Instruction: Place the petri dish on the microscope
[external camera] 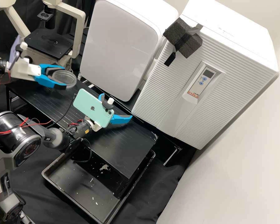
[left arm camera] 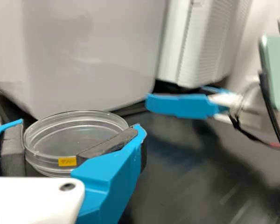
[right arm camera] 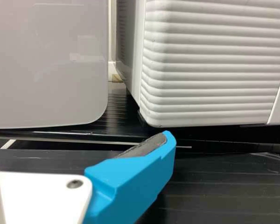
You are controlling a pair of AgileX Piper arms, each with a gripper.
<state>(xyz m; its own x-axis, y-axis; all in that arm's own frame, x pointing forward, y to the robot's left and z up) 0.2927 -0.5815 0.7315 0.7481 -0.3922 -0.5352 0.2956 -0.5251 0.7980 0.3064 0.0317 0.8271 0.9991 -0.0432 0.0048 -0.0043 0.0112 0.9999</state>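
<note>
The left claw (external camera: 64,78) is showing bright blue fingers (left arm camera: 107,172) with dark grey pads (left arm camera: 109,143), and between them the see-through petri dish (left arm camera: 74,137) is wearing a little yellow sticker (left arm camera: 67,161). On top of the blue right claw (external camera: 116,105), a minty green phone (external camera: 91,107) is showing. Past that claw, a white box (external camera: 165,102) is showing white stripes and blue buttons (external camera: 204,79).

Clear petri dish (left arm camera: 75,139) aloft near microscope (external camera: 49,43)

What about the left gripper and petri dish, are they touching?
Touching: the left wrist view shows the petri dish held between dark pads of the left gripper.
</note>
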